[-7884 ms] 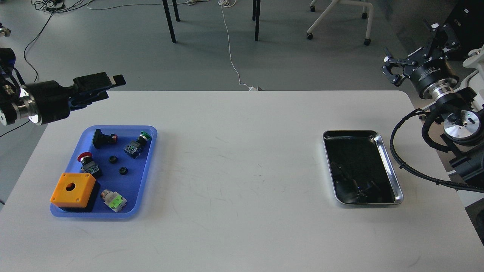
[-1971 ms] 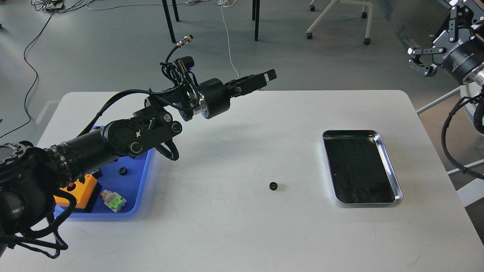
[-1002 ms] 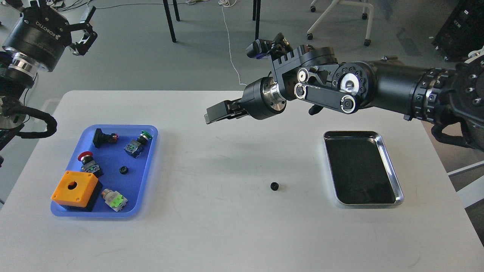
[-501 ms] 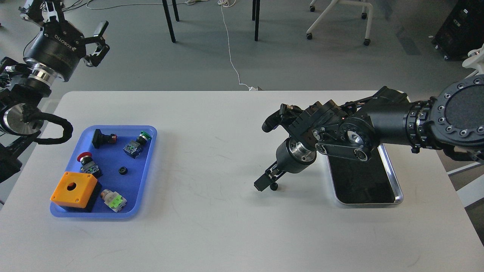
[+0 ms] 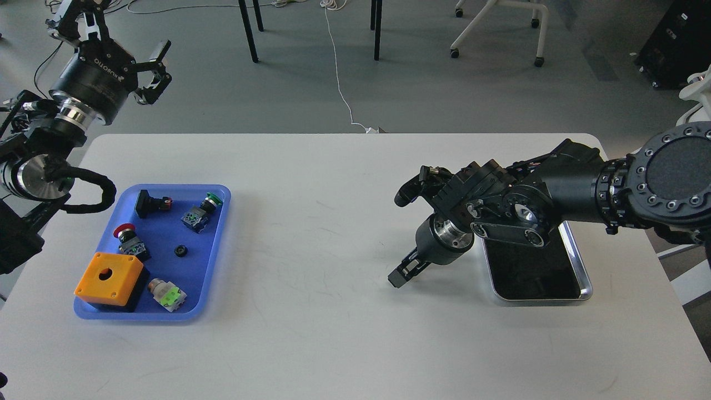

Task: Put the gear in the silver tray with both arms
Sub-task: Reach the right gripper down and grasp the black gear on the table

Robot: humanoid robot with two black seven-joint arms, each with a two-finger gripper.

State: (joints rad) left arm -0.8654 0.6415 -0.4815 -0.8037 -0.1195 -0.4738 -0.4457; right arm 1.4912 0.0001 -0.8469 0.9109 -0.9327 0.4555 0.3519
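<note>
My left pincer [image 5: 108, 41] is raised beyond the far left corner of the desk [image 5: 333, 344], its two claw fingers spread wide apart with nothing between them. Below it on the desk sits a blue tray [image 5: 216, 244] holding an orange box [image 5: 108, 278] with a round hole, a red-capped button [image 5: 126, 230], a green-capped switch [image 5: 203, 211], a small black ring-shaped part [image 5: 180, 251] and a pale part with green tabs [image 5: 166, 294].

Right of centre, my right pincer [image 5: 402, 272] points down and to the left, its tips close to or touching the desk top. It is seen dark and nearly end-on, so I cannot tell whether its fingers are apart or closed, nor whether anything sits between them. I cannot make out the gear in this view.

The silver tray [image 5: 580, 272] lies just to the right of that pincer, well apart from the blue one. It is a shallow rectangle of shiny metal with rounded corners, a bright raised rim and a dark mirror-like floor. My right arm crosses over its far end, hiding that part.
</note>
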